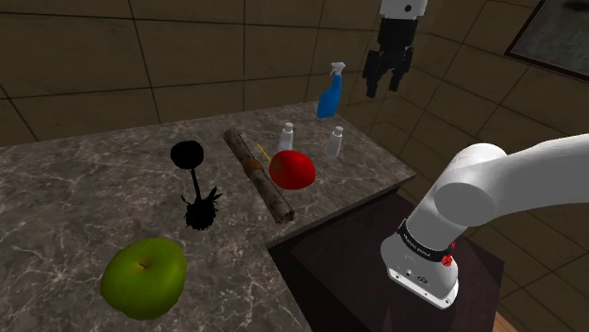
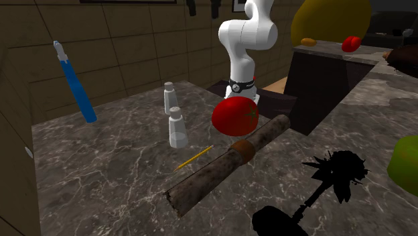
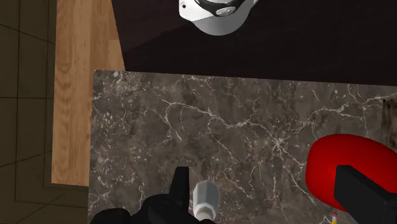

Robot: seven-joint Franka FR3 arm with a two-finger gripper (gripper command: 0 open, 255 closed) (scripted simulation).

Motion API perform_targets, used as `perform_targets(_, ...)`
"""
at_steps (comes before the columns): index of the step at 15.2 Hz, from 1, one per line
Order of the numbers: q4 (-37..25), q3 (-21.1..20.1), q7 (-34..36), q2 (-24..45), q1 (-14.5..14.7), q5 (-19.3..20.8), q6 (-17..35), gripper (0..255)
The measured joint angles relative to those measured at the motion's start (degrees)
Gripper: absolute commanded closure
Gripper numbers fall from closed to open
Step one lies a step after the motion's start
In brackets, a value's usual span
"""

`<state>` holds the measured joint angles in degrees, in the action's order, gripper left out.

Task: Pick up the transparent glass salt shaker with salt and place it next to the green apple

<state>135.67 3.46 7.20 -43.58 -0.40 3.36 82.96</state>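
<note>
Two small shakers with grey caps stand on the marble counter. One shaker looks glassy with white fill. The other shaker is greyer and stands closer to the counter's edge. The green apple lies far off, at the shoulder view's lower left. My gripper hangs open, high above the shaker end of the counter, holding nothing. In the wrist view one shaker shows far below, between the fingers of the gripper, close to one finger.
A red tomato-like fruit sits beside the shakers. A rough brown log and a black brush lie between shakers and apple. A blue spray bottle stands behind. A yellow stick lies nearby.
</note>
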Motion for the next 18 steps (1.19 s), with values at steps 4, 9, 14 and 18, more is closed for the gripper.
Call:
perform_targets(4,0.30,-0.61,2.58,3.18,-0.22,-1.35,3.23,0)
perform_targets(9,-0.13,-2.39,8.91,12.43,-0.32,-4.64,11.73,0)
perform_targets(14,-3.38,-3.41,14.31,23.02,-0.50,-7.31,19.02,0)
perform_targets(18,-5.98,-3.68,17.90,30.74,-0.74,-9.10,24.13,0)
